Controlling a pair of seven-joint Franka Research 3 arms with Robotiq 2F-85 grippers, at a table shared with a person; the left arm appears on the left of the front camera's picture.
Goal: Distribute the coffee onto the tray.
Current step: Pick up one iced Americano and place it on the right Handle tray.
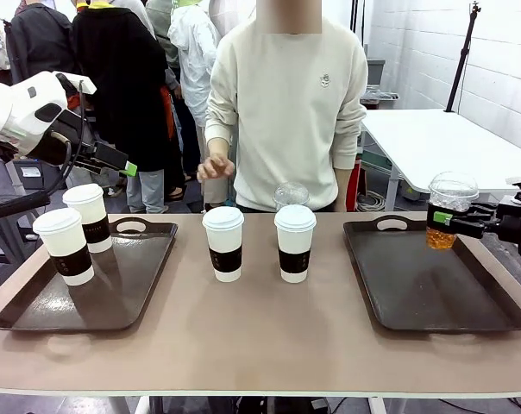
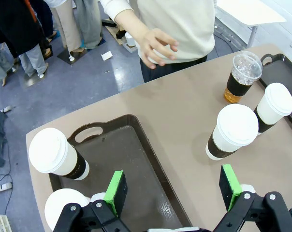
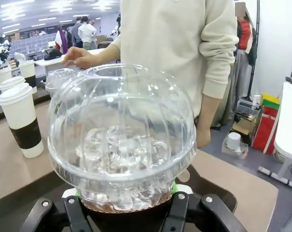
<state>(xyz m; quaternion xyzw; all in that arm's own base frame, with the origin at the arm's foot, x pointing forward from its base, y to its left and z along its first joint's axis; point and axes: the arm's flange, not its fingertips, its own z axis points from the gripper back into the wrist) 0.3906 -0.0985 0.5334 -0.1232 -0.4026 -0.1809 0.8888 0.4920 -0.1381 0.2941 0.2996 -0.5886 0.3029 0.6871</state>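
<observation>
Two white-lidded paper coffee cups with brown sleeves (image 1: 90,216) (image 1: 64,244) stand on the left tray (image 1: 127,289). Two more (image 1: 223,241) (image 1: 295,241) stand on the table's middle, with a clear dome-lidded cup (image 1: 291,195) just behind them. My right gripper (image 1: 443,221) is shut on another clear cup of amber drink (image 1: 451,191), held above the far right edge of the right tray (image 1: 416,293); in the right wrist view the dome (image 3: 121,140) sits between the fingers. My left gripper (image 1: 127,167) hangs open above the left tray (image 2: 136,159), green pads (image 2: 116,192) wide apart.
A person in a cream sweater stands at the far side, one hand (image 1: 214,166) raised above the table's far edge. The right tray's surface is bare. Another white table (image 1: 442,138) stands behind at the right, and people stand at the back left.
</observation>
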